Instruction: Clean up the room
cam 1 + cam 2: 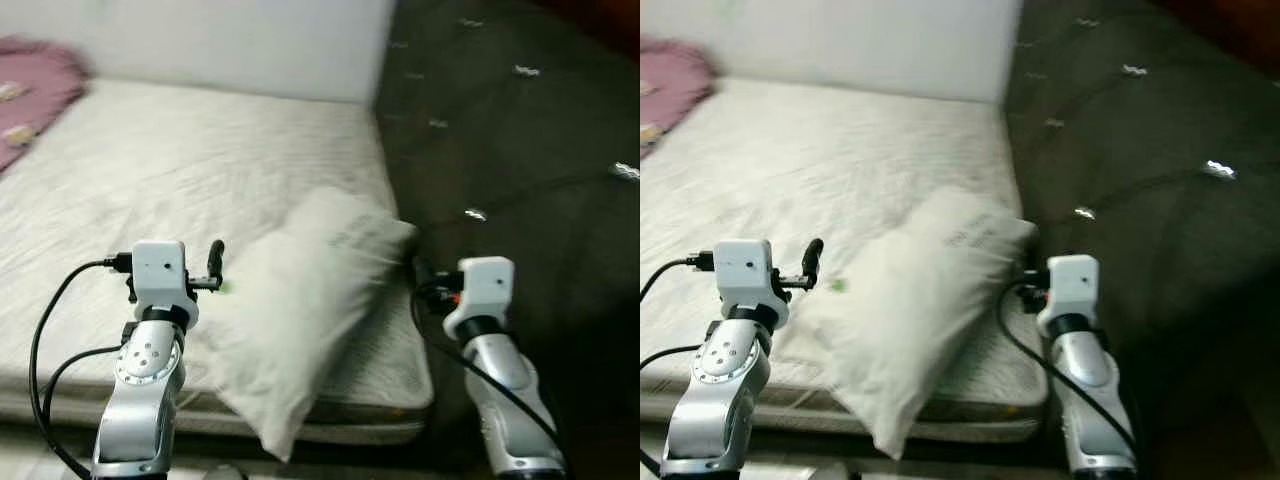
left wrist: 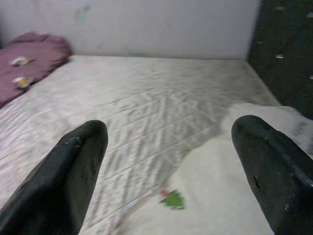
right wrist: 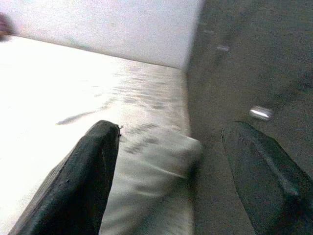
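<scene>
The white pillow (image 1: 300,320) lay askew at the near right corner of the bed (image 1: 150,180), hanging over its edge beside the dark tufted headboard (image 1: 520,150). The left gripper (image 2: 171,161) and the right gripper (image 3: 168,166) hovered on either side, jaws wide open and empty. A good grasp probably needed both jaws closing on the pillow's opposite edges together.

Right gripper (image 3: 168,181) spread beside pillow (image 3: 151,181), mattress (image 3: 58,98).

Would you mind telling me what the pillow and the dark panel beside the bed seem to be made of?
Pillow: soft white woven cloth, matte; it creases and sags over the mattress edge. Dark panel: probably padded fabric or velvet, tufted, with shiny buttons in its dimples.
</scene>
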### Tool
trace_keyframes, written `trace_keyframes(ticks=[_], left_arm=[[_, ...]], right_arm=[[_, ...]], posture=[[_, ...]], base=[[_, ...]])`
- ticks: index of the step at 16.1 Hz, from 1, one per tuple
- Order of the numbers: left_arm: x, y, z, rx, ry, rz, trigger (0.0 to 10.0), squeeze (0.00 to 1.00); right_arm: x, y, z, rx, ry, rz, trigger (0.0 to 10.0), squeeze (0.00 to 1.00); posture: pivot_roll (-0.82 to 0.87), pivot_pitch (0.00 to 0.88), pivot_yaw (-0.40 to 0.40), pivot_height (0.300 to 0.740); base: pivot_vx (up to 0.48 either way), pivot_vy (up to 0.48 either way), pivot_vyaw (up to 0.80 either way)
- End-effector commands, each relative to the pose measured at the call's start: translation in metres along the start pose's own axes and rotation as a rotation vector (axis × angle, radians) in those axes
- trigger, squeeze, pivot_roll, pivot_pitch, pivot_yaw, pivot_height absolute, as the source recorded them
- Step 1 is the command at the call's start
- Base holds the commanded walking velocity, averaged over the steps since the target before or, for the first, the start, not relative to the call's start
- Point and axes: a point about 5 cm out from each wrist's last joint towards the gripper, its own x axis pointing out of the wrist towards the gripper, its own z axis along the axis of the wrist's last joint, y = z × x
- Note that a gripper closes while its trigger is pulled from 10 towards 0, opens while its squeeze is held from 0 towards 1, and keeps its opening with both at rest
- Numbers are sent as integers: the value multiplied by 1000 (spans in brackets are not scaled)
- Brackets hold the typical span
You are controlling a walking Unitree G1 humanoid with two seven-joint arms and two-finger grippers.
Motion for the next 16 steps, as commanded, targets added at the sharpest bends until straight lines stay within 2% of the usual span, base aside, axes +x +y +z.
trace_keyframes(ticks=[1,4,10,16], left_arm=[[-2,-4,3,-17,-27,-21,10000,0],[-5,-11,2,-45,-47,-73,10000,0],[-4,-9,0,-67,-46,-75,10000,0],[-3,-10,-1,-72,-44,-77,10000,0]], right_arm=[[1,-3,4,5,-13,-13,10000,0],[-1,-9,3,31,-4,-43,10000,0],[-2,-8,3,63,3,-42,10000,0],[-1,-7,3,67,4,-32,10000,0]], posture=[[-24,0,-62,740],[-31,0,-64,740],[-32,0,-64,740],[-30,0,-68,671]], base=[[0,0,569],[0,0,0],[0,0,0],[0,0,0]])
